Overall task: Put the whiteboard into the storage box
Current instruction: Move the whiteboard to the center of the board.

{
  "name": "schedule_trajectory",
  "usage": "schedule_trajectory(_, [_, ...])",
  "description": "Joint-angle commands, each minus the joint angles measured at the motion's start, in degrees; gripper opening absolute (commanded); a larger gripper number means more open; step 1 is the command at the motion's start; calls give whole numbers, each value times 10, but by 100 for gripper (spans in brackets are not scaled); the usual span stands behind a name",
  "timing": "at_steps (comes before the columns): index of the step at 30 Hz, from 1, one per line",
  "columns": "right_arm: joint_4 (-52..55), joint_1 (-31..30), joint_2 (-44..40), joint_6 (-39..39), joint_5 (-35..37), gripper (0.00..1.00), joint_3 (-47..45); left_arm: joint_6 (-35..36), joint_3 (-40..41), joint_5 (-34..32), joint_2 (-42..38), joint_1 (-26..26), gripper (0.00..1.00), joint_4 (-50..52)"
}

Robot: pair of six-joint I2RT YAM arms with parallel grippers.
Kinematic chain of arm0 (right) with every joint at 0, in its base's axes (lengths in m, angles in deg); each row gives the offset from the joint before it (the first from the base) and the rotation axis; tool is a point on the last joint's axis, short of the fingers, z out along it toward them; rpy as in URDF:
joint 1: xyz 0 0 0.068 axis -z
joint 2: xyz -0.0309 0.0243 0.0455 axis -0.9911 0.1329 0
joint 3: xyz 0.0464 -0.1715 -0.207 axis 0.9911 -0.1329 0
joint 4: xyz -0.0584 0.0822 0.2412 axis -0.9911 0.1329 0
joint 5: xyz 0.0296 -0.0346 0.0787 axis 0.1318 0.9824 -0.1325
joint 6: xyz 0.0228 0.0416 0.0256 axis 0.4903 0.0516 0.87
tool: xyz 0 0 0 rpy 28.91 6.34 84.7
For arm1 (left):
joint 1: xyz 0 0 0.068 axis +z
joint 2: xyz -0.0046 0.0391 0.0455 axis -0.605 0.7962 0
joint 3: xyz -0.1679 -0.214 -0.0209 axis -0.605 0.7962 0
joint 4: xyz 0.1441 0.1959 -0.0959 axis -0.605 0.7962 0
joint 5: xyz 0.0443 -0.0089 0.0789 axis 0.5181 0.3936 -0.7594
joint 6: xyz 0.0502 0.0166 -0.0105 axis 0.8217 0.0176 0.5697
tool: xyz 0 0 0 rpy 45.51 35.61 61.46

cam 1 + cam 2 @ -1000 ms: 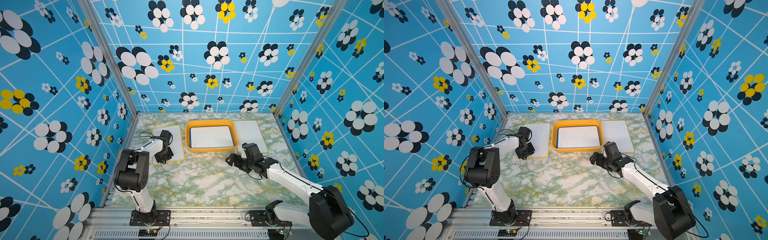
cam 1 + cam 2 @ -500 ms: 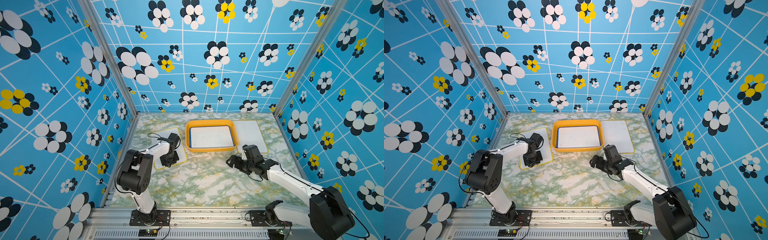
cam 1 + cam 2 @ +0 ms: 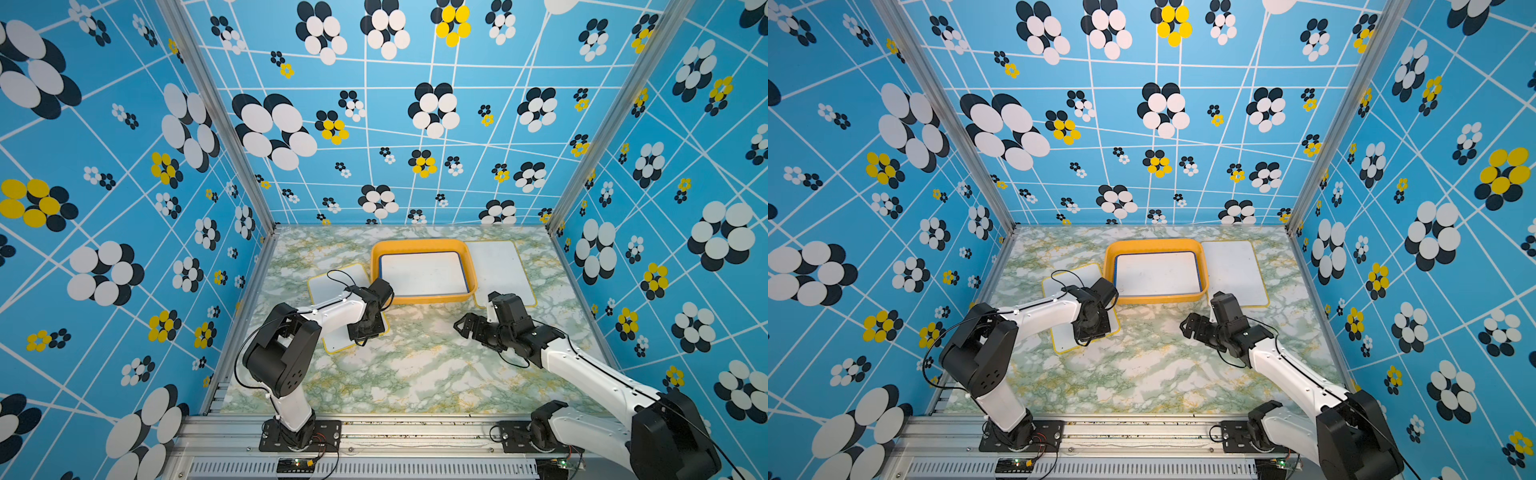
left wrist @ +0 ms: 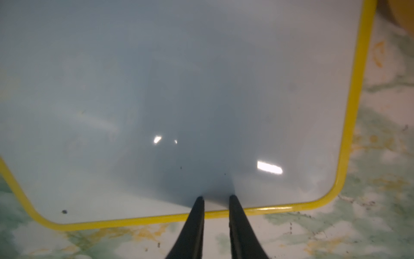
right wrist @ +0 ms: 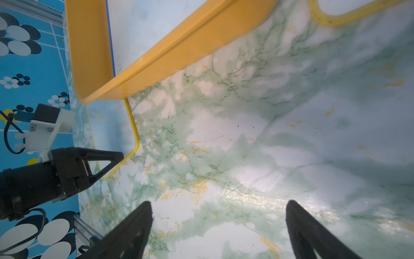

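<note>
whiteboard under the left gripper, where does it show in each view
Top view: the whiteboard lies angled, left of the storage box.
Top view: same spot, off the box's near-left corner.
Left wrist: it fills most of the picture; the left gripper has its tips on it, by the yellow edge.
Right wrist: glossy sheet just off the box's corner.
Shared landmark: the storage box's orange rim.

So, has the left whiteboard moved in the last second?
Yes: the left whiteboard slid toward the table's front, sticking out farther past the box's front rim.
</note>
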Motion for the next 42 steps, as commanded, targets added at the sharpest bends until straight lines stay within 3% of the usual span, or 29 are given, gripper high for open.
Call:
schedule_trajectory(1, [9, -3, -14, -1, 1, 96, -15, -19, 66, 110, 70, -42, 23, 18])
schedule_trajectory(17, [9, -3, -45, 16, -11, 96, -39, -33, -6, 206, 153, -118, 26, -83])
schedule_trajectory(22, [12, -9, -52, 28, -11, 96, -42, -14, -26, 181, 88, -110, 27, -64])
schedule_trajectory(27, [-1, -30, -41, 41, -7, 96, -41, 2, 12, 172, -26, -42, 34, -32])
schedule_trajectory(30, [-17, -54, -27, 54, 1, 96, -39, 20, 44, 173, -105, 24, 41, -7])
schedule_trajectory(34, [-43, -95, 3, 75, 12, 96, -35, 63, 46, 124, -180, 114, 51, 70])
schedule_trajectory(38, [-69, -137, 41, 94, 22, 95, -19, 85, 45, 103, -205, 200, 60, 92])
schedule_trajectory(42, [-109, -162, 69, 123, 19, 95, -13, 108, 34, 100, -190, 269, 63, 64])
